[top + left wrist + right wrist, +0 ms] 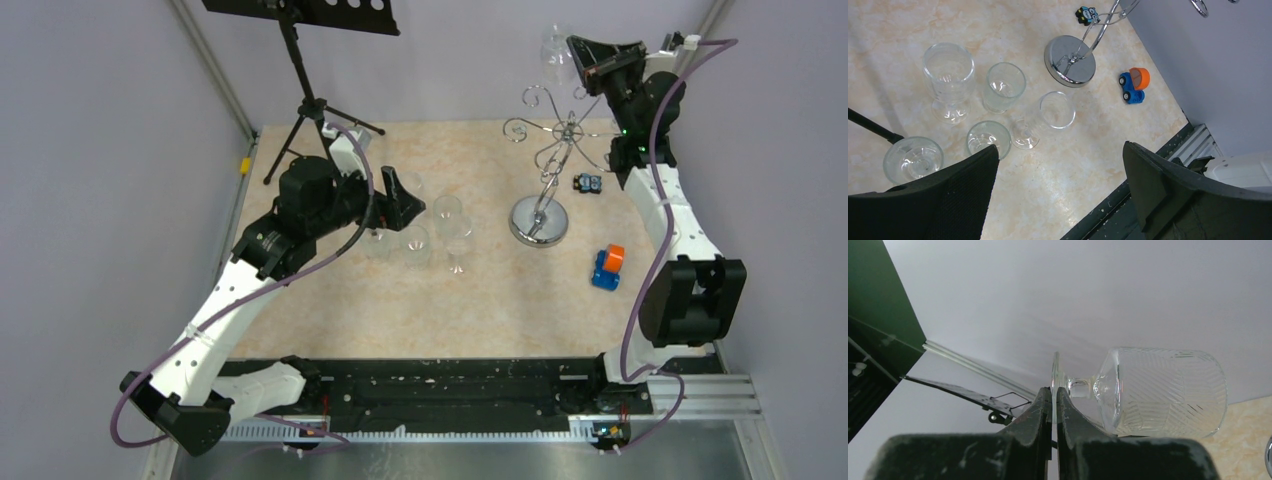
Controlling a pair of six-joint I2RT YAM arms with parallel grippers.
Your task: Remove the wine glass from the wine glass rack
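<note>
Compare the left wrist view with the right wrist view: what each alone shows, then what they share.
Left wrist only: five empty glasses standing upright, the wine glass rack with its chrome base, a blue-and-orange toy truck. Right wrist only: the right gripper pinching the foot of a patterned wine glass held sideways. Both: the beige tabletop and pale wall.

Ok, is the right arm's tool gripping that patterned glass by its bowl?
No, the right tool is pinched on the thin round foot of the wine glass, whose bowl sticks out free beyond it.
</note>
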